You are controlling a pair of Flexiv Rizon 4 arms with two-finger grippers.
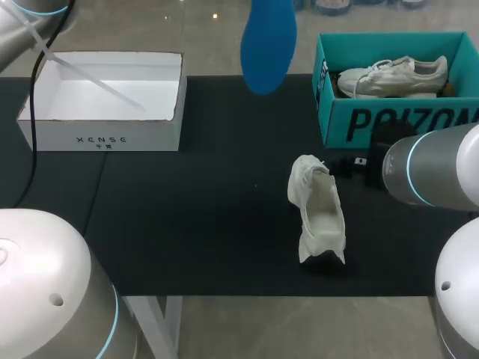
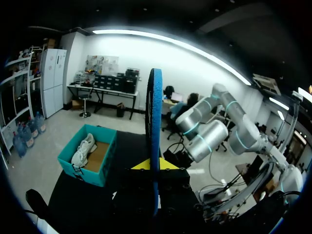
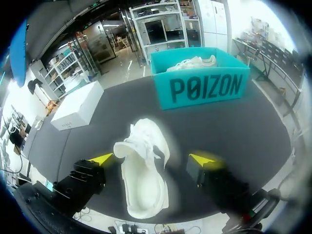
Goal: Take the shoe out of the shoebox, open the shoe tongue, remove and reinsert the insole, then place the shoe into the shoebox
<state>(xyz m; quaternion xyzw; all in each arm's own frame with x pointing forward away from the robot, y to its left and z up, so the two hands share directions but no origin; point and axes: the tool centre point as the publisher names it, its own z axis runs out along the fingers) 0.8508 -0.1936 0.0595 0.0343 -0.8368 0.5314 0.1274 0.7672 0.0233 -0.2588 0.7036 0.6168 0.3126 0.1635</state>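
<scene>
Left pincer (image 2: 155,165) grips the blue insole (image 2: 155,122) aloft; right pincer (image 3: 152,159) hangs released near the white shoe (image 3: 144,187).

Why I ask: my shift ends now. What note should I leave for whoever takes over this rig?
Left gripper: shut on the blue insole, held up in the air over the table's far side.
Right gripper: open, one finger on each side of the white shoe, not gripping it.
The shoe lies on the black mat, in front of the teal shoebox, which holds a second shoe.
Done: shoe out, insole removed.
Left: reinsert the insole, put the shoe into the shoebox.
</scene>
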